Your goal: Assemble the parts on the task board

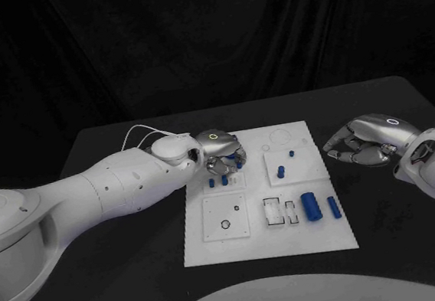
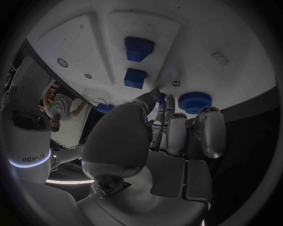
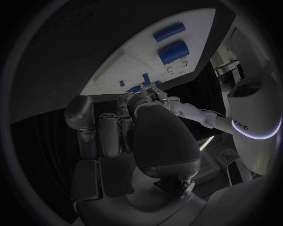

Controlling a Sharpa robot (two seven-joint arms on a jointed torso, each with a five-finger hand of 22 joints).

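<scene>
We see our left hand (image 1: 222,152) hovering over the task board's (image 1: 220,247) far left corner, fingers curled; whether it pinches anything we cannot tell. Two small pegs (image 1: 218,183) stand just beneath it. Two long cylinders (image 1: 312,206) lie near the right edge, lengthwise front-to-back, closer to our right hand (image 1: 357,143), curled, holding nothing.

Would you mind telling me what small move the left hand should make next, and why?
Probably a short, slow descent. The left hand hovers over the task board's upper left area, fingers curled around what looks like a small blue part, with blue pegs just below. Whether it is aligned cannot be told, so ease down gently. The right hand waits beside the board.
</scene>
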